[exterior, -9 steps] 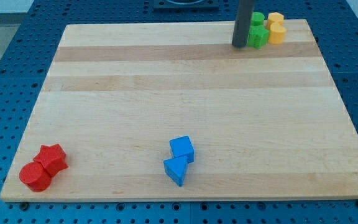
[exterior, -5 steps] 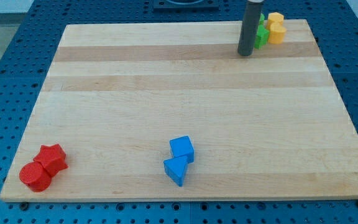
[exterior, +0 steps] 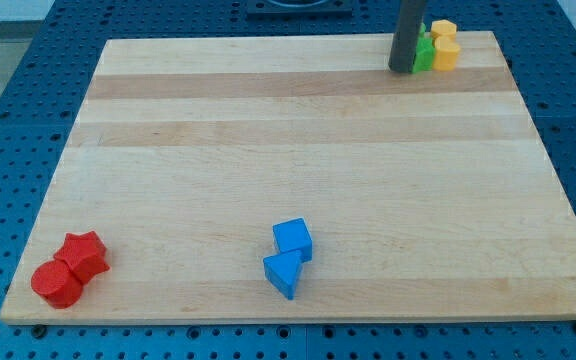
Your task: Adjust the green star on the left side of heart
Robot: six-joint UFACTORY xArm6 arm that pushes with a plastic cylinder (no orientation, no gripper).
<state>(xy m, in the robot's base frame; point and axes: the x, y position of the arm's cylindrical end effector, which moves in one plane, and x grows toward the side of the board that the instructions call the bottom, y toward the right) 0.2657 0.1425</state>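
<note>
Up near the one o'clock corner of the wooden board (exterior: 298, 150), the dark rod comes down from above and my tip (exterior: 401, 70) rests on the wood right against the nine o'clock side of the green star (exterior: 424, 55), apparently touching it. There are no jaws on this arm to be apart or together; it is just a plain rod, clamped on nothing.

Only a sliver of the green star shows past the rod, with a second green block (exterior: 425, 35) peeking out just behind it toward twelve o'clock; its shape cannot be made out. Pressed against the star's three o'clock side sits a yellow block (exterior: 446, 54), which I take to be the heart, though its outline is too small to be sure, and another yellow block (exterior: 443, 30) sits just behind that one.

As a judgement, the task looks close to done: the star already lies on the heart's left and seems to touch it. What may remain is a small nudge to square it up, then drawing the rod away without dragging the star along.

Far off, untouched, a red star (exterior: 85, 254) and a red cylinder (exterior: 56, 283) huddle at seven o'clock, and a blue cube (exterior: 293, 239) with a blue triangular block (exterior: 283, 272) sits at six o'clock.
</note>
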